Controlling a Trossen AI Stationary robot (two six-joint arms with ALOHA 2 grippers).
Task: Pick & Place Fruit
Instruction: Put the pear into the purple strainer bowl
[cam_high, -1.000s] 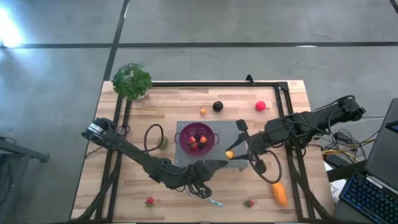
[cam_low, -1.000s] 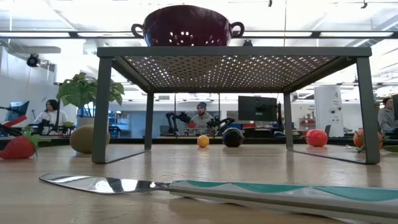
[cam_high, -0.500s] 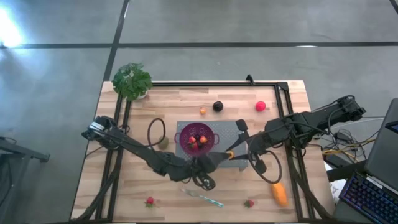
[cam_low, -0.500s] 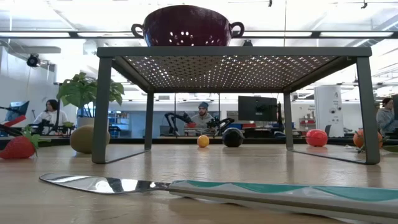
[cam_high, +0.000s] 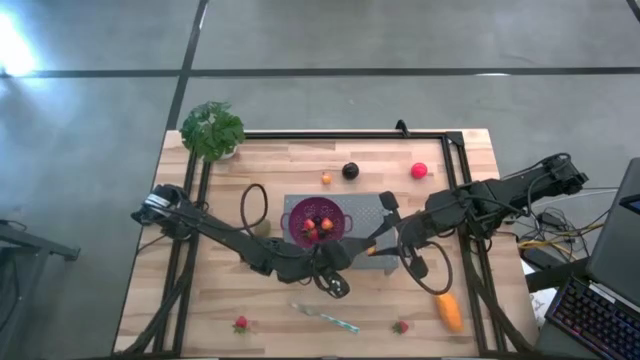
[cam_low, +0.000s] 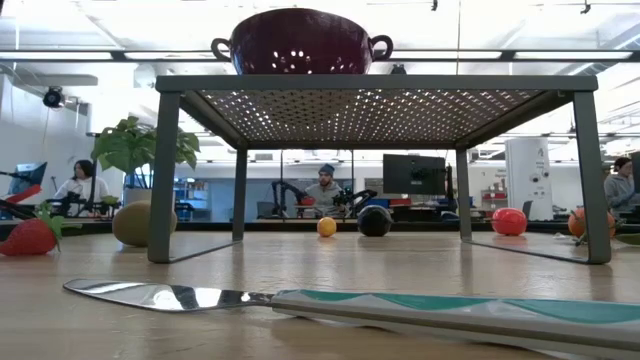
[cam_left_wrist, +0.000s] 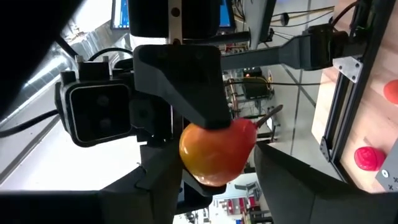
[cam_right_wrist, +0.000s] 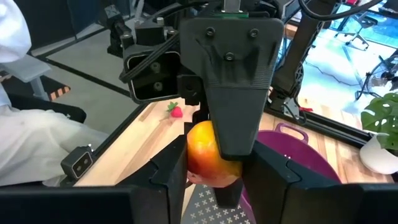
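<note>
An orange-red fruit (cam_right_wrist: 205, 158) hangs in the air by the right rim of the purple colander (cam_high: 300, 215), which stands on a grey mesh rack (cam_high: 372, 212) and holds strawberries (cam_high: 318, 228). My right gripper (cam_right_wrist: 217, 180) is shut on this fruit. My left gripper (cam_left_wrist: 214, 180) has come in level from the opposite side, rolled a quarter turn. It is open, one finger on each side of the same fruit (cam_left_wrist: 214, 152). In the high view the two grippers meet at the rack's near right part, left gripper (cam_high: 356, 249) and right gripper (cam_high: 376, 242). My right gripper pinches the fruit between its two fingers on the sides (cam_right_wrist: 191, 163). It comes slanting down from the table's right. The fruit is lifted clear above the rack. My left gripper has its fingers (cam_right_wrist: 236, 93) close against the fruit; whether they touch it I cannot tell.
On the table lie a small orange piece (cam_high: 326, 179), a dark plum (cam_high: 350, 171), a pink-red ball (cam_high: 419, 170), a kiwi (cam_high: 262, 230), two strawberries (cam_high: 241, 323) (cam_high: 401, 326), an oblong orange fruit (cam_high: 449, 312) and a knife (cam_high: 325, 318). A plant (cam_high: 212, 130) stands at the far left corner.
My left gripper has swung from near the table's front edge toward the far edge to the fruit in my right gripper, so its fingers now stand around it. The knife it covered now shows. My right gripper has kept still.
</note>
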